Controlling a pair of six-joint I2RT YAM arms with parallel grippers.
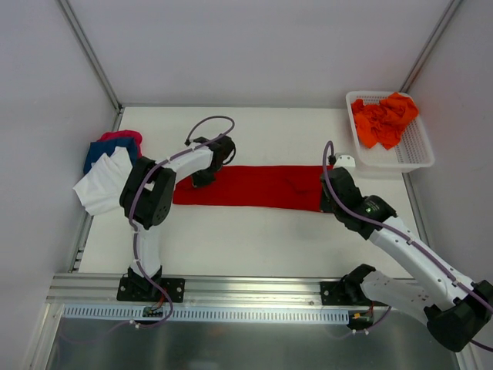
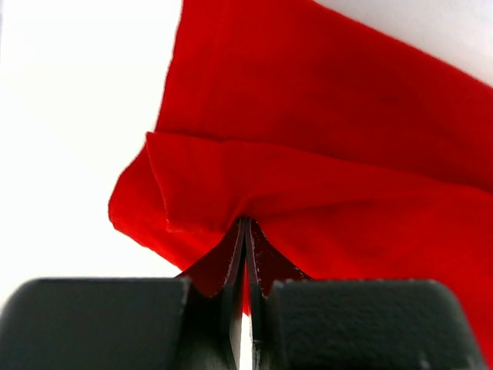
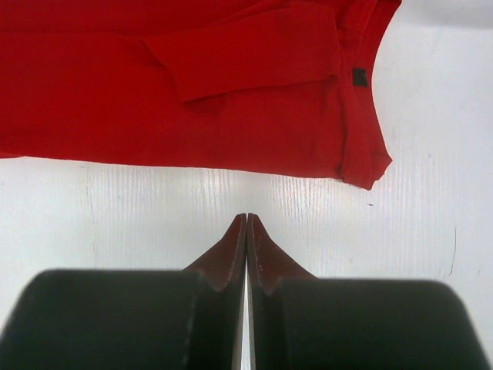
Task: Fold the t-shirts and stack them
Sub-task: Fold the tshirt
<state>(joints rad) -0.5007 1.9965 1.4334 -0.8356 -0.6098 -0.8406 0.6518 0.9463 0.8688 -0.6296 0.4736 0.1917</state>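
Across the table, top view: the deep red t-shirt lies folded into a long strip, probably ready for halving. Orange tees wait in the basket.

Left wrist: the left gripper is clenched on the strip's end, apparently to carry it over.

Right wrist: the right gripper is closed and empty, just short of the collar. The neck tag is unreadable.

left gripper and right gripper both clamped fully shut, only the left held low
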